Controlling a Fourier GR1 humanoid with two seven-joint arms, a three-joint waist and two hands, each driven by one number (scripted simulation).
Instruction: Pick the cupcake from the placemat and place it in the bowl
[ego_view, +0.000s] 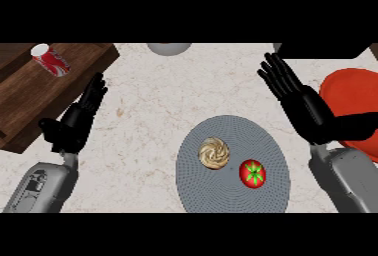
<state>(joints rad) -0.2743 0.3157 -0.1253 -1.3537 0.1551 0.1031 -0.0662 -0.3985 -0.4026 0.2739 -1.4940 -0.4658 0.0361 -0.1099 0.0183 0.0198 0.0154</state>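
Partly hidden things come first: the orange-red bowl (353, 87) at three o'clock is overlapped by the right hand (314, 107) and forearm, and cut off by the view's right edge, so only part of its rim and inside shows. A pale grey round object (169, 48) at twelve o'clock is cut by the top of the view; what it is cannot be told. A dark shape (325, 49) at one o'clock is likewise cut off. The wooden board (33, 95) at ten o'clock runs out of the view on the left, with a red and white can (50, 60) lying tilted on it.

The cupcake (214, 153) sits on the grey round placemat (232, 167), toward the mat's nine o'clock side, seen from above as a beige swirl of frosting; its base cannot be made out. Just beside it, toward four o'clock, lies a red tomato (252, 173) with a green star-shaped stem. The two are close but apart. The mat's lower edge is cut off.

The left hand (74, 125) shows at nine o'clock over the board's edge, fingers straight and held together, holding nothing. The right hand, at two o'clock, has fingers straight and slightly spread, thumb out toward the bowl, also holding nothing. Both are well apart from the cupcake, over the pale marbled tabletop (148, 130).
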